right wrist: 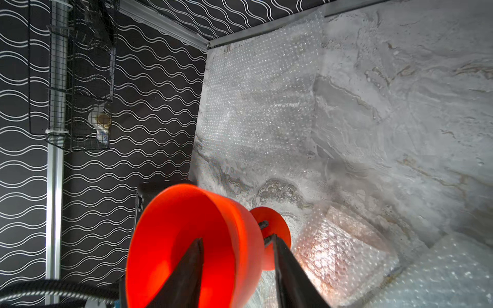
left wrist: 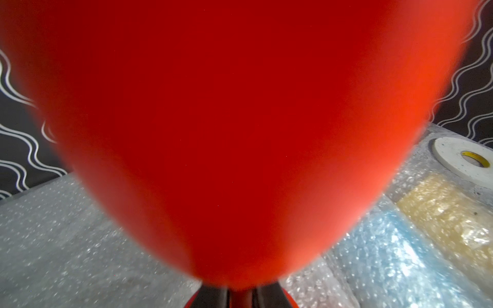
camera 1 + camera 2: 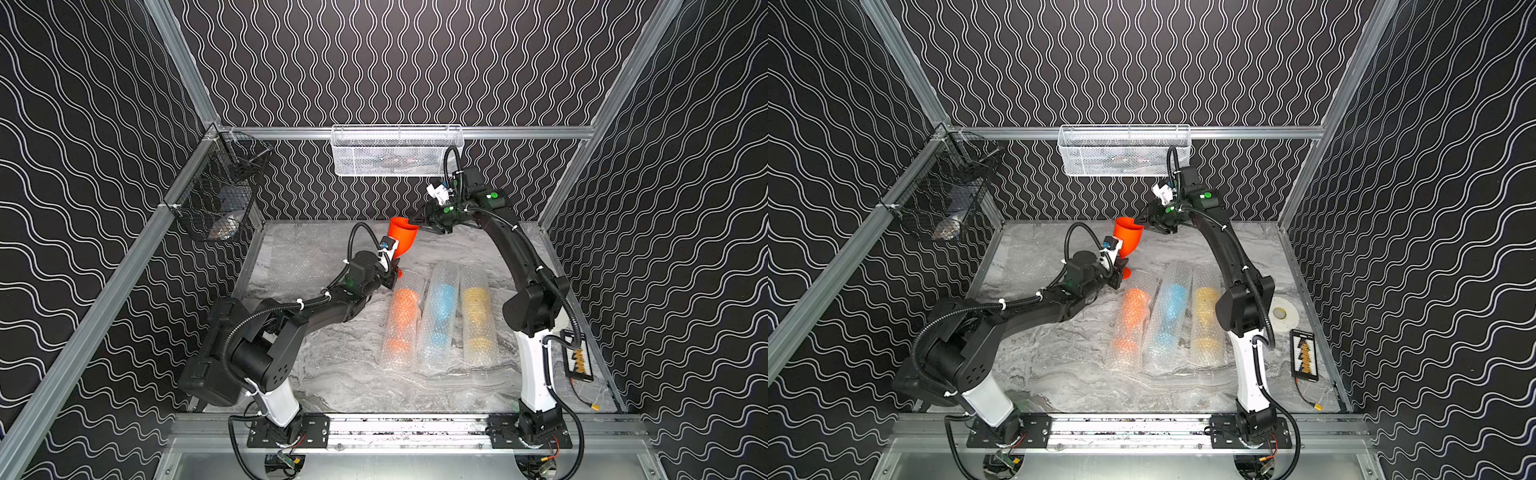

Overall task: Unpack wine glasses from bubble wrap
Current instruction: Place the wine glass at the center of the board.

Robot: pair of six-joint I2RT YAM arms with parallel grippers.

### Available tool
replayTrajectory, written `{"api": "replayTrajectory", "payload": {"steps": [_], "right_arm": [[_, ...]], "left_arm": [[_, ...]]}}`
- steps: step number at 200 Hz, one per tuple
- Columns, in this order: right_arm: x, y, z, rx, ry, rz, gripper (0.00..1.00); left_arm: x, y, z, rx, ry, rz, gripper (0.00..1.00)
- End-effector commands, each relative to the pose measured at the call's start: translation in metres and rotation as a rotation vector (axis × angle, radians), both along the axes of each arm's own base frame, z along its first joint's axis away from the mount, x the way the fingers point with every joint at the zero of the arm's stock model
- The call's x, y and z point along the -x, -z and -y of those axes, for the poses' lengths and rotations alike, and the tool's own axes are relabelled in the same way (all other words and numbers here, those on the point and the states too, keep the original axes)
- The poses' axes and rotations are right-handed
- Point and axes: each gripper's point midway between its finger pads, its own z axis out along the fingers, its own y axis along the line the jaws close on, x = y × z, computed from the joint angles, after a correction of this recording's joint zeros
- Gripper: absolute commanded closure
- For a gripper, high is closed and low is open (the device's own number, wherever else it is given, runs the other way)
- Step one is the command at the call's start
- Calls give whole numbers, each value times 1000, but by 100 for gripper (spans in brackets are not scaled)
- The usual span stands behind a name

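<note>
An unwrapped red wine glass hangs tilted above the back of the table. My left gripper is shut on its stem, just above the round foot; the bowl fills the left wrist view. My right gripper is open astride the bowl's rim, one finger inside the bowl and one outside. Three bubble wrap tubes lie side by side mid-table, holding an orange, a light blue and a yellow wine glass. A flat bubble wrap sheet lies at the back left.
A white mesh basket hangs on the back wall and a black wire basket on the left wall. A white tape roll and a black device with orange connectors lie along the table's right edge.
</note>
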Motion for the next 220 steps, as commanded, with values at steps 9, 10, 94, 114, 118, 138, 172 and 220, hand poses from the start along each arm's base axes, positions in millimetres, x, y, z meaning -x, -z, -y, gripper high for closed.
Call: {"api": "replayTrajectory", "payload": {"steps": [9,10,94,114,118,138,172,220], "right_arm": [[11,4,7,54,-22,-18,57],[11,4,7,56,-22,-17,57],[22,13,18,130,-31,-41,91],[20,12,19,131,-24,-34,100],[19,11,19,131,-21,-30,100],[16,12,21,142,-8,-20,100],[6,20,30,180,36,-15,100],[-19,26,48,270,142,43,100]], "left_arm": [[-2,-15,-2,-45,-10,74,100],[-2,-16,-2,-45,-9,75,100],[-9,-12,6,-113,-5,67,94],[-12,-5,8,-131,-8,42,80],[-13,-3,8,-134,-9,36,78],[-14,2,6,-143,-18,17,67],[-13,6,2,-162,-36,-17,48],[-4,14,-12,-149,-96,-61,35]]}}
